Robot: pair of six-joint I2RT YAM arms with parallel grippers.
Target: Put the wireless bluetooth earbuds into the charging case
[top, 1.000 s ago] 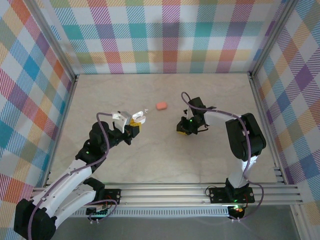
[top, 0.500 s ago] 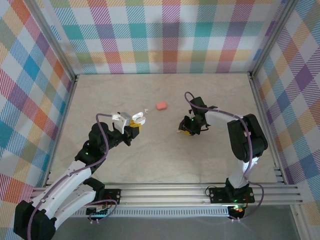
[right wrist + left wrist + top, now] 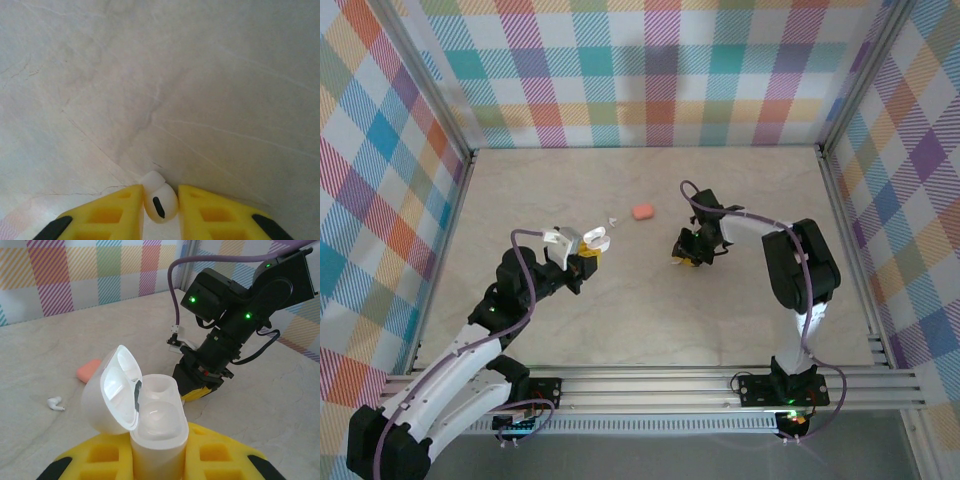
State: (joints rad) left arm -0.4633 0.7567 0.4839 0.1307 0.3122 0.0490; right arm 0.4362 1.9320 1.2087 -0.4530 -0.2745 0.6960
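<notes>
My left gripper is shut on the white charging case and holds it upright. Its lid is flipped open to the left and both sockets look empty. From above, the left gripper is left of the table's centre. My right gripper points down at the table, its yellow pads pressed on either side of a white earbud. The right gripper is near the centre. A second white earbud lies loose on the table, beyond the case.
A salmon-pink pebble-shaped case lies closed on the marble table, between the two grippers and slightly farther back. Checked walls and aluminium rails enclose the workspace. The right arm's purple cable loops above its wrist.
The right gripper has shifted a little to the left and its wrist has turned over the same spot. The left arm and the open case have stayed in place.
</notes>
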